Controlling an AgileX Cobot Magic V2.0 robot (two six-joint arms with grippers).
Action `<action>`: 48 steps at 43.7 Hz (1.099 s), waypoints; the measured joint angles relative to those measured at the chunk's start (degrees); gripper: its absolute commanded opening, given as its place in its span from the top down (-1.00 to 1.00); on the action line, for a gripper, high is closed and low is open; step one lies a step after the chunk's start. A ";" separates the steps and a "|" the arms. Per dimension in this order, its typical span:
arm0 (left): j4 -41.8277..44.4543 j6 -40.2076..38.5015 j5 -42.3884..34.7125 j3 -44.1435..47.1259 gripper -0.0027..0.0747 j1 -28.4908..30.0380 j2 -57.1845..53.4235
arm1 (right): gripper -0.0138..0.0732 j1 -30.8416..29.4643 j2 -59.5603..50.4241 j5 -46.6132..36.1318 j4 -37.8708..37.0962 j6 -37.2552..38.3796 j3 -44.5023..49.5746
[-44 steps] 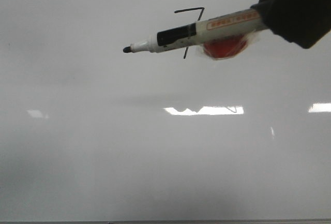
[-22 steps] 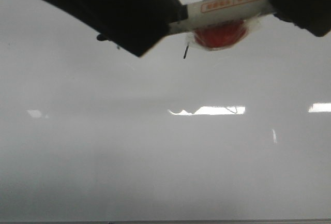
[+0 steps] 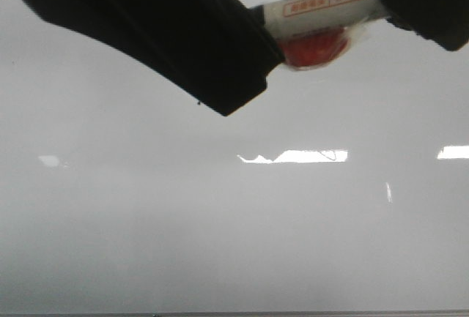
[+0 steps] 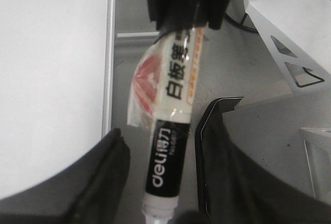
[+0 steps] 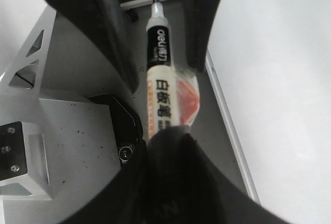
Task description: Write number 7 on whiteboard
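The whiteboard (image 3: 220,222) fills the front view. The number 7 is hidden behind my left gripper (image 3: 245,61). My right gripper (image 3: 410,6) is shut on the back end of a white and black marker (image 3: 322,6), held level above the board. A red piece in clear plastic (image 3: 315,47) hangs on the marker. In the left wrist view my left gripper (image 4: 160,182) is open, its fingers (image 4: 83,182) either side of the marker's black band (image 4: 168,157) with gaps. In the right wrist view the marker (image 5: 159,84) runs out of my right gripper (image 5: 170,146).
The whiteboard's thin metal edge (image 4: 107,53) shows in the left wrist view and in the right wrist view (image 5: 227,125). A white metal bracket (image 4: 289,27) stands beside the board, also in the right wrist view (image 5: 31,131). Bright light reflections (image 3: 293,157) lie on the board.
My left gripper has come in from the upper left and now covers the marker's tip end and the 7. The right gripper and marker have hardly moved.
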 measured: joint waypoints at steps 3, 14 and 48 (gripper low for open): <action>0.00 0.02 0.00 0.00 0.63 0.00 0.00 | 0.84 0.00 0.00 0.00 0.00 0.00 0.00; 0.24 1.07 0.50 0.00 0.95 0.00 0.00 | 0.60 0.00 0.00 0.25 0.03 -0.43 0.00; 38.57 -47.87 6.83 -3.73 0.98 16.53 -3.58 | -0.68 -13.43 -9.34 1.98 -12.94 15.06 0.00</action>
